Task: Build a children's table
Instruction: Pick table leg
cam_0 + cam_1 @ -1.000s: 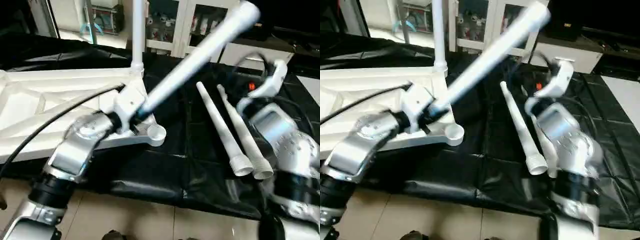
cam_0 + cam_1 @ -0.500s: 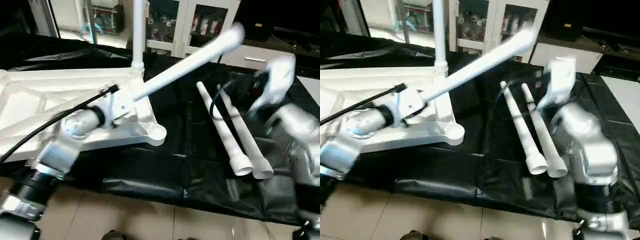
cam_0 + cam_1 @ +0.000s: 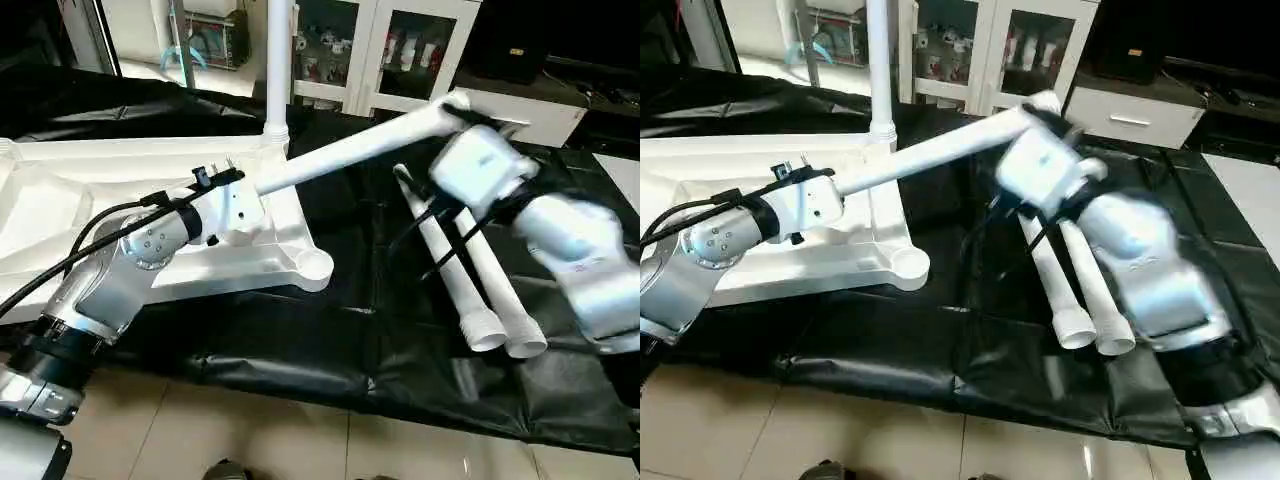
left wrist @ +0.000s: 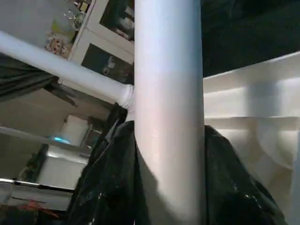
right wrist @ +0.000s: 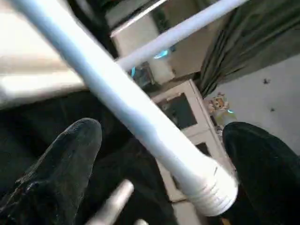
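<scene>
The white table top [image 3: 60, 200] lies upside down on black cloth, ribs up. One leg [image 3: 277, 60] stands upright in its far corner socket; the near socket [image 3: 315, 265] is empty. My left gripper [image 3: 250, 190] is shut on the thin end of a second leg [image 3: 350, 150], which slants up to the right over the top's edge. My right gripper [image 5: 161, 129] is open at that leg's ribbed far end [image 5: 211, 187], one black finger [image 5: 70, 154] on each side, not touching. Two more legs [image 3: 450, 260] [image 3: 495, 275] lie side by side on the cloth.
A white glass-door cabinet [image 3: 400, 50] and a low white drawer unit [image 3: 520, 110] stand behind the work. The black cloth [image 3: 300, 350] ends at tiled floor [image 3: 250, 430] in front. A black cable [image 3: 100, 225] runs along my left forearm.
The held leg has tipped lower and flatter as my left arm drew back to the left. My right arm turned and swung left from beside the loose legs to the leg's far end.
</scene>
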Robot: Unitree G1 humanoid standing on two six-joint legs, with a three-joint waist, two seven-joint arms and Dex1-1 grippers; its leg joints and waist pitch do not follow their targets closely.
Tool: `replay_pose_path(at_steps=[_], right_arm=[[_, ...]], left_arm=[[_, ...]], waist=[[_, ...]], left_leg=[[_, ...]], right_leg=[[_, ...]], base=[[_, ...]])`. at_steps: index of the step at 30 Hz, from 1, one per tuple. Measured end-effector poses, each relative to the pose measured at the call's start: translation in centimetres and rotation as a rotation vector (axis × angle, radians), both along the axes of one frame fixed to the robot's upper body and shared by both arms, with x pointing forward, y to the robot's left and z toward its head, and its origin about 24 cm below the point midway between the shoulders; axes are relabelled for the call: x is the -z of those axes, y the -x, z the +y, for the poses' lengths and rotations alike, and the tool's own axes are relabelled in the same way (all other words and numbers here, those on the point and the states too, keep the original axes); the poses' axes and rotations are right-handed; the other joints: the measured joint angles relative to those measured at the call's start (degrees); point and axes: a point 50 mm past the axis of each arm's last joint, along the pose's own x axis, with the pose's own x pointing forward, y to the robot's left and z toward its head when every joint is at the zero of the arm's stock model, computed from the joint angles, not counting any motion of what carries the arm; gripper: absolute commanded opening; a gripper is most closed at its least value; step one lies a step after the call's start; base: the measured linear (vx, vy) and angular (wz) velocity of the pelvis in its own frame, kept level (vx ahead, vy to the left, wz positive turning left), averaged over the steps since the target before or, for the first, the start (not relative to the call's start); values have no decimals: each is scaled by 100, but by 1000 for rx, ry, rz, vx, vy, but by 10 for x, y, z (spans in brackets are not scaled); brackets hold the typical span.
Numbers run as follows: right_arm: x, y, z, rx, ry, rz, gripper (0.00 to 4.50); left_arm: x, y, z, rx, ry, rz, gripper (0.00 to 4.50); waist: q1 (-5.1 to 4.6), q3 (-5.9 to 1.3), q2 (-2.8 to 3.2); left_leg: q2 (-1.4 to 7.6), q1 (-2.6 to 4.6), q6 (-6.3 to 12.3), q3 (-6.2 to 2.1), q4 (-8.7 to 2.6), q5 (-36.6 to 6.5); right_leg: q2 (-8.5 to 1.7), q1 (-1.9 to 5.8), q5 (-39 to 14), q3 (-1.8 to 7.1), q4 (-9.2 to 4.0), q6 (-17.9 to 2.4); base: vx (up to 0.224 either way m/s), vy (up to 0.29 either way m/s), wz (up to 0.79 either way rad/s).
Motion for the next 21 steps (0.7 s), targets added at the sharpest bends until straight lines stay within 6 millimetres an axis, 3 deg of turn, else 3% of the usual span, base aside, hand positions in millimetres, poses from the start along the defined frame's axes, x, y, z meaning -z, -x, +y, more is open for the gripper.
replay_pose_path(at_steps=[6,21], right_arm=[[-4,-17,-1,55,85,-79,450],[19,-48,1,84,263,-81,450]], left_arm=[[-3,-3,0,8,-51,-50,148],[-6,-3,-6,65,-97,-125,148]], waist=[[-4,4,-10],[-40,21,-115]], left_leg=[[0,-1,0,-6,23,0],[1,-8,1,-13,45,-1]], right_leg=[[0,-2,0,1,26,1],[0,-6,0,-1,48,0]], base=[[0,0,0],[0,0,0]])
